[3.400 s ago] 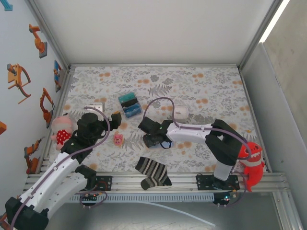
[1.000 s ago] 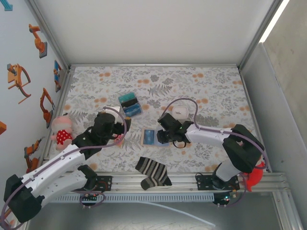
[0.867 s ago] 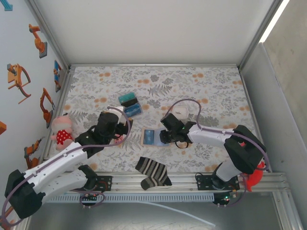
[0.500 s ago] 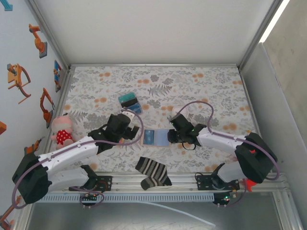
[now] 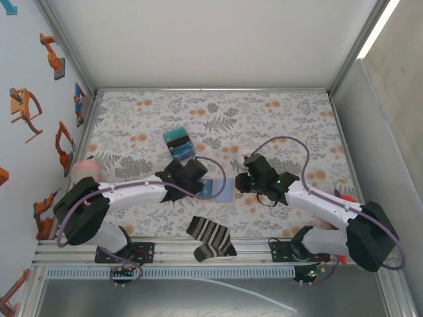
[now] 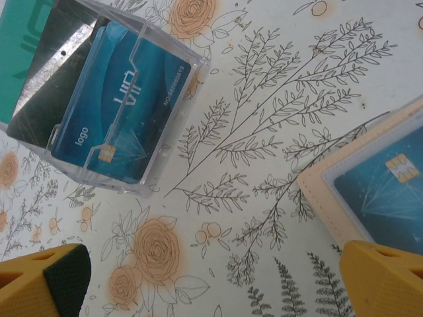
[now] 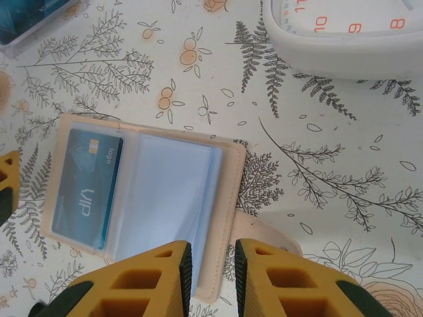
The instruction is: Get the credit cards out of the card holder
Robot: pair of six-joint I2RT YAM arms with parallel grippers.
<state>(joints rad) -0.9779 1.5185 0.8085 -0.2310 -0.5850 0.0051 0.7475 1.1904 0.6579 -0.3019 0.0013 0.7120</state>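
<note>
The tan card holder (image 7: 228,198) lies open and flat on the floral cloth, also visible from above (image 5: 220,190). A teal credit card (image 7: 86,188) sits in its left sleeve, while the right sleeve looks pale blue-grey. My right gripper (image 7: 211,247) hovers over the holder's right edge, jaws a narrow gap apart and holding nothing; from above it is just right of the holder (image 5: 239,183). My left gripper (image 6: 215,274) is wide open over bare cloth, with the holder's corner (image 6: 330,191) and its credit card (image 6: 390,191) at the right. From above, the left gripper (image 5: 196,177) is at the holder's left edge.
A clear box (image 6: 112,99) of teal cards stands behind the left gripper and shows from above (image 5: 178,144). A white clock (image 7: 344,33) lies beyond the right gripper. A striped sock (image 5: 210,238) sits near the front edge, with soft toys at both sides.
The card holder, earlier held by the right gripper, now lies open. The left gripper has swept right to its left edge. The right gripper has drawn back to the right.
</note>
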